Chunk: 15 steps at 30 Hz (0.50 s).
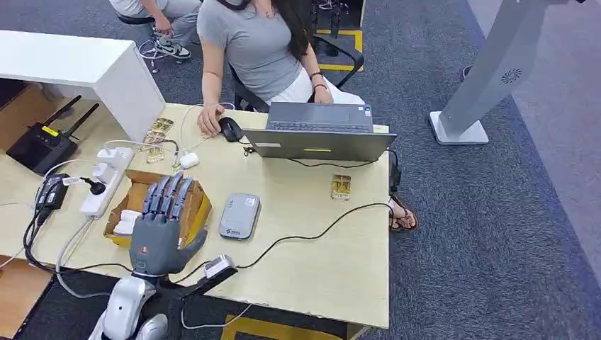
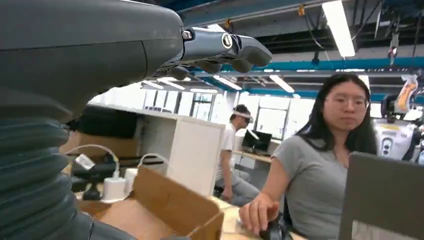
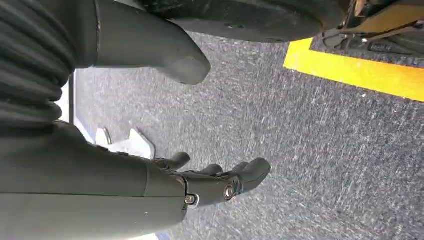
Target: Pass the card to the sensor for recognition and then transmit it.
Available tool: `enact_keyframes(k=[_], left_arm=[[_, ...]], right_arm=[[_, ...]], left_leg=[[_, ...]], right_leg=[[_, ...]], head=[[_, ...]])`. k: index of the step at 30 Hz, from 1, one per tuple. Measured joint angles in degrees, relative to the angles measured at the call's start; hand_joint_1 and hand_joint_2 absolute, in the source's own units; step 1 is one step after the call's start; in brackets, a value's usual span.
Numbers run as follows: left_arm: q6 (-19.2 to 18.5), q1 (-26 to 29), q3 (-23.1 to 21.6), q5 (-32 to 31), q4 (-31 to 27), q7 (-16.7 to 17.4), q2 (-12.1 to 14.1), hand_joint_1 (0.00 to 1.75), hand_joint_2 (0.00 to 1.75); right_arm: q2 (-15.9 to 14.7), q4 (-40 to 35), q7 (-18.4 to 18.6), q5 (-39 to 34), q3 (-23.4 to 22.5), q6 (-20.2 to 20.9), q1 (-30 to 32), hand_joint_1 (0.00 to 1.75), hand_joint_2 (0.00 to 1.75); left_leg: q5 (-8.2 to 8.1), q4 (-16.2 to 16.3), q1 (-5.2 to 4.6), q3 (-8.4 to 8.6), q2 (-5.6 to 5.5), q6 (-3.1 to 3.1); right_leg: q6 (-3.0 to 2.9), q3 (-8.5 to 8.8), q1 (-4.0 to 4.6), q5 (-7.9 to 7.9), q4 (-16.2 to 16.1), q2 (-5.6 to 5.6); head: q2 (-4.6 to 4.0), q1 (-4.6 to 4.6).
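My left hand (image 1: 164, 230) hovers flat over an open cardboard box (image 1: 195, 212) at the table's near left, fingers stretched out and apart, holding nothing. White items (image 1: 127, 221) lie in the box; I cannot tell whether they are cards. Just right of the box a grey sensor pad (image 1: 239, 215) lies flat on the table. A small golden card (image 1: 340, 186) lies further right, near the laptop. In the left wrist view the fingers (image 2: 220, 47) reach out above the box flap (image 2: 170, 205). My right hand (image 3: 200, 185) hangs over grey carpet, fingers loosely spread and empty.
A person sits at a grey laptop (image 1: 319, 132) on the far side, one hand beside a black mouse (image 1: 230, 129). A white power strip (image 1: 106, 180), a black router (image 1: 44, 145) and cables crowd the left. A black cable (image 1: 312, 237) crosses the table right of the sensor pad.
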Motion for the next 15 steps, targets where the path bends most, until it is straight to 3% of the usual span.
enact_keyframes(k=[8, 15], left_arm=[[-6.5, 7.4, 0.0, 0.3, -2.2, 2.4, 2.6, 0.00, 1.75], [-8.6, 11.0, 0.0, -0.5, -3.8, 6.3, 4.2, 0.00, 1.75]], right_arm=[[-0.2, -0.2, -0.7, -0.9, -1.7, 0.7, 0.1, 0.00, 1.75], [-0.2, -0.3, -0.3, -1.2, -2.9, 0.7, 0.1, 0.00, 1.75]], left_leg=[[0.00, 0.0, 0.00, -0.01, -0.03, 0.00], [0.00, 0.0, 0.00, -0.01, -0.04, 0.00]], right_leg=[[0.00, -0.01, 0.00, -0.01, 0.0, -0.05], [0.00, 0.00, 0.00, -0.01, 0.0, -0.11]], head=[[0.00, 0.00], [0.00, -0.02]])
